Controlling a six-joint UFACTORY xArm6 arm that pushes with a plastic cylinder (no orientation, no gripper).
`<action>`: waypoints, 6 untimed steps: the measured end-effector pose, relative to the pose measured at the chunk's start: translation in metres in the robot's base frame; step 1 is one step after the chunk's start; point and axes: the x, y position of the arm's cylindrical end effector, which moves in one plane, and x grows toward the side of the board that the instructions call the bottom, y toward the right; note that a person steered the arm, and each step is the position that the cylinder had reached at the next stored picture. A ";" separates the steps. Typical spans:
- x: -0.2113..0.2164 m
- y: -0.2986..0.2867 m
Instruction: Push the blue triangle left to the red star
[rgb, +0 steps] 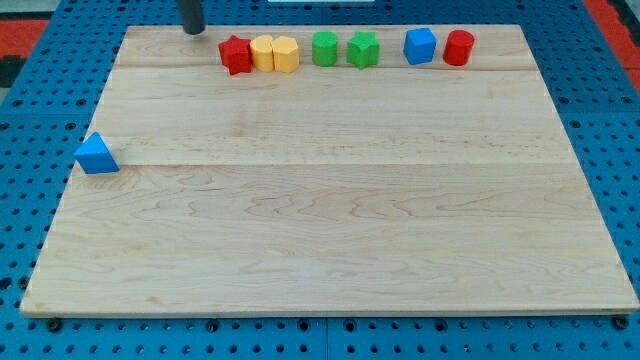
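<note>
The blue triangle (96, 154) lies at the left edge of the wooden board (330, 230), about halfway down. The red star (236, 54) stands at the left end of a row of blocks along the view's top. My tip (192, 30) is at the view's top, just left of the red star and far up and to the right of the blue triangle. It touches no block.
Right of the red star the row holds a yellow block (263, 52), a second yellow block (286, 54), a green block (325, 48), a green star-shaped block (363, 49), a blue cube (420, 46) and a red cylinder (459, 48). Blue pegboard surrounds the board.
</note>
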 end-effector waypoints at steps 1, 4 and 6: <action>0.122 0.058; 0.271 -0.023; 0.217 -0.063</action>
